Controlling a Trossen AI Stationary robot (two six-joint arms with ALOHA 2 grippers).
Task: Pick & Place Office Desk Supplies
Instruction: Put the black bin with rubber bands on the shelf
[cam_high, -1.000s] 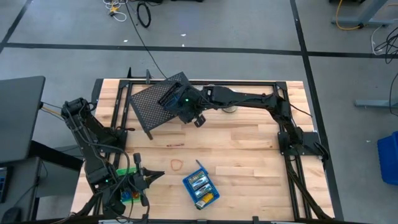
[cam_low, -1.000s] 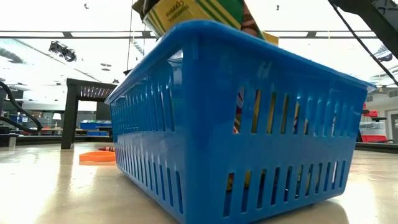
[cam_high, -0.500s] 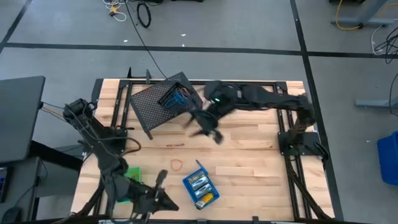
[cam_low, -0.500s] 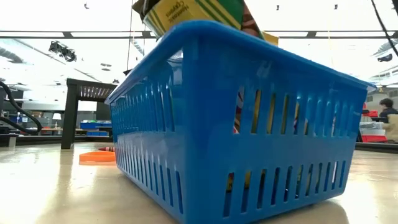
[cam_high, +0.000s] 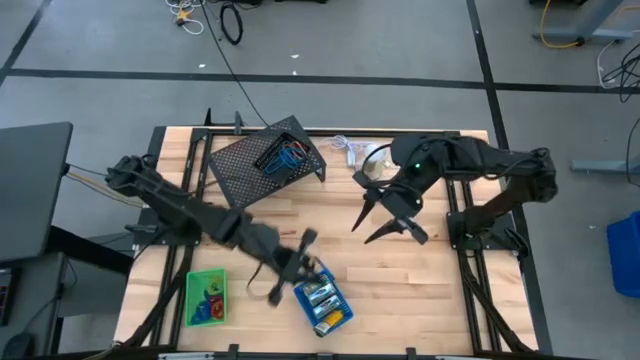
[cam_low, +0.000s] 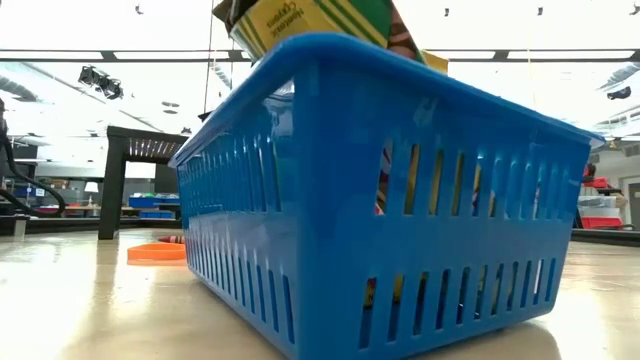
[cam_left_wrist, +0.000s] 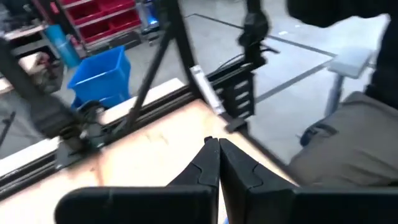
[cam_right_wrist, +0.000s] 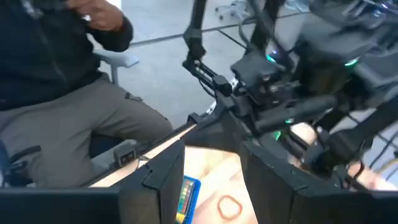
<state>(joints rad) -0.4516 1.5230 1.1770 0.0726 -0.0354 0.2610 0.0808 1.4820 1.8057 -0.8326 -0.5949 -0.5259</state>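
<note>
Blue basket (cam_high: 323, 306), with crayon boxes (cam_high: 320, 296) inside, has the left gripper (cam_high: 295, 262) pressed together and empty just beside it, so part the jaws before descending, while the right gripper (cam_high: 385, 222) moves well apart, fingers spread and empty.

Seated person (cam_right_wrist: 74, 118) beyond table (orange loop (cam_right_wrist: 229, 206))

Even overhead light falls on the table (cam_high: 420, 265), shadows soft; ceiling strips glare behind the blue tray (cam_low: 380, 190); both wrist views blur
</note>
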